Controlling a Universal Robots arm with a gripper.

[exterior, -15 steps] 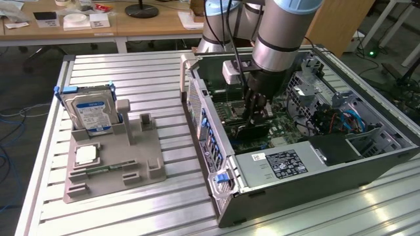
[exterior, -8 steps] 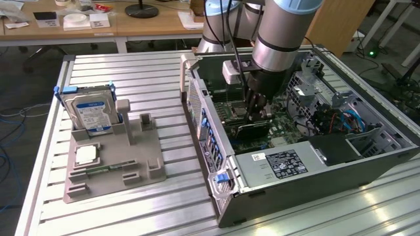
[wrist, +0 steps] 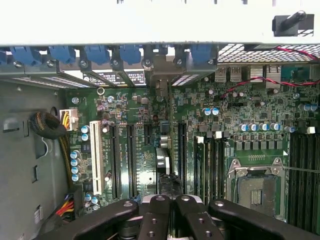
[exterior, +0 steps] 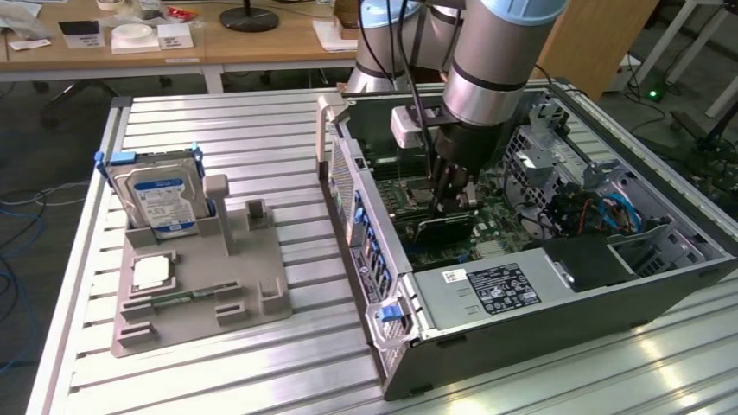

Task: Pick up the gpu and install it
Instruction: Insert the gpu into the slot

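Inside the open computer case (exterior: 519, 294), the gpu (exterior: 444, 227) stands edge-on over the motherboard (wrist: 200, 135), jaws closed on its top edge; installation step in hand, card needs seating squarely into its slot

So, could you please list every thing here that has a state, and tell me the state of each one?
computer case: lying on its side, side panel off, inside open.
hand: inside the case, shut on the gpu.
gpu: held on edge at the motherboard; whether it is seated in a slot cannot be told.
hard drive: standing upright in its grey holder, outside the case.
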